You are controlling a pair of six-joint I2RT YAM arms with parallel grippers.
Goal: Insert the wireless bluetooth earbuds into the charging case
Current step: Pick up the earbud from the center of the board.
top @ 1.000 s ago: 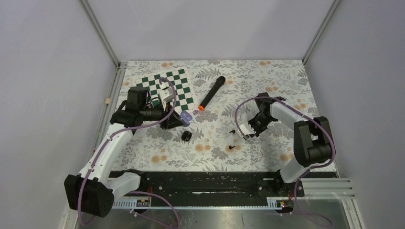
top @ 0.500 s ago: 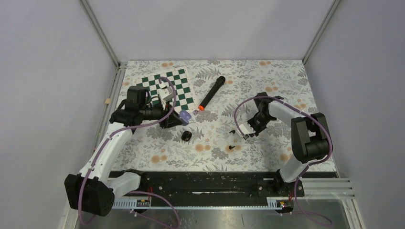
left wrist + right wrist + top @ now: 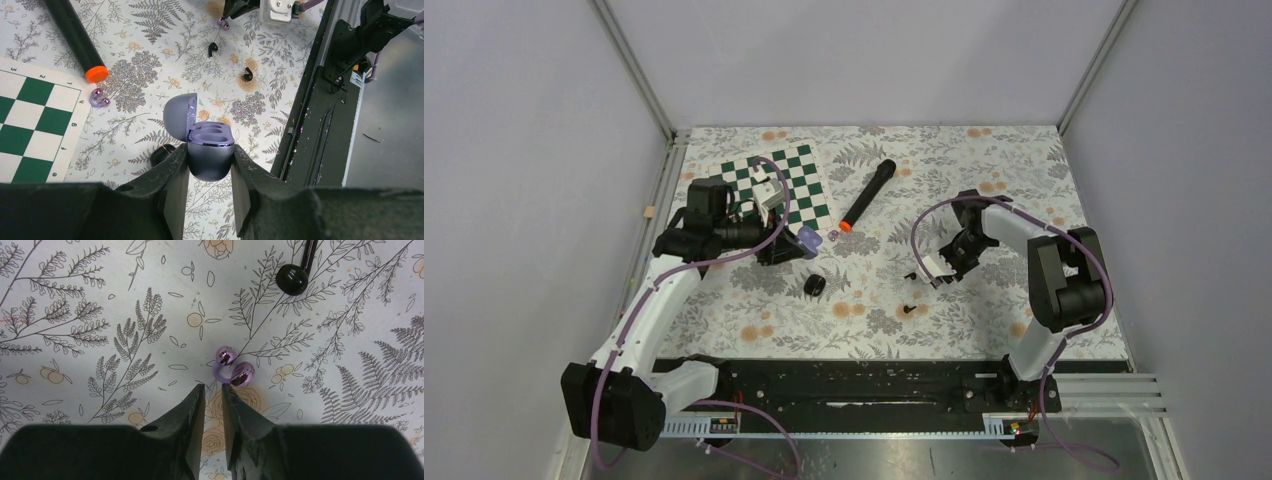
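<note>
Case [image 3: 202, 137] (lid swung open) sits pinched in my left claw [image 3: 210, 152], low centre of that wrist's view. My right claw [image 3: 212, 389] is barely parted, holding nothing; a purple bud [image 3: 232, 367] lies on the table [image 3: 75, 365] just beyond its tips, mid-frame. One black bud [image 3: 294, 278] rests upper right there.

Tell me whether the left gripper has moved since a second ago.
Yes. The left gripper, holding the charging case, has shifted slightly away from the black round object, toward the checkerboard mat.
</note>
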